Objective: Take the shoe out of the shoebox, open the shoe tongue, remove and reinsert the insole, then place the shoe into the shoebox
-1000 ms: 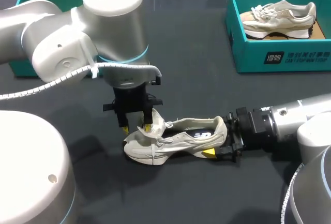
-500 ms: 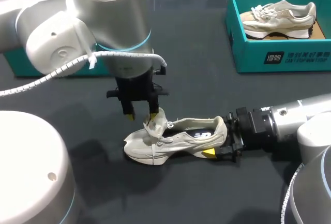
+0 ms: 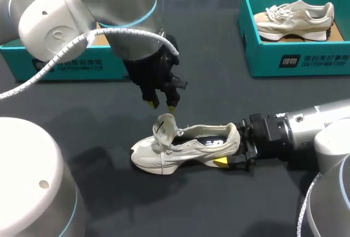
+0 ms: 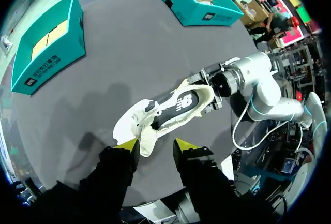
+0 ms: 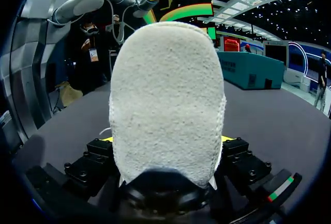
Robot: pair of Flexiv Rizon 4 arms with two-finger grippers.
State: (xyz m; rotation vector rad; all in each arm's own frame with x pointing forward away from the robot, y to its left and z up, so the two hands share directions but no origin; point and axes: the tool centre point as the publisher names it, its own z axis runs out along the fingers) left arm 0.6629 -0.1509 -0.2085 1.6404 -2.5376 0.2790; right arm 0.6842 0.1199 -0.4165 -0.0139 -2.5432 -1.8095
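A pale grey shoe [image 3: 183, 148] stands upright on the dark table, toe to the left. Its tongue [image 3: 164, 125] stands pulled up, and the dark insole [image 3: 210, 141] shows inside. My right gripper [image 3: 234, 145] is shut on the shoe's heel, one finger on each side; in the right wrist view the heel [image 5: 168, 89] fills the space between its fingers [image 5: 227, 139]. My left gripper [image 3: 163, 106] hangs open a little above the tongue, holding nothing. In the left wrist view the shoe [image 4: 170, 107] lies just ahead of the left gripper [image 4: 156, 144].
A teal shoebox [image 3: 298, 62] at the back right holds a second shoe [image 3: 295, 18]. Another teal shoebox [image 3: 60, 64] stands at the back left, behind my left arm; both the near box [image 4: 46, 43] and the far box [image 4: 196, 1] show in the left wrist view.
My left gripper has let go of the tongue and risen up and slightly right, away from the shoe. The tongue stays standing. The right arm and the shoe have not moved.
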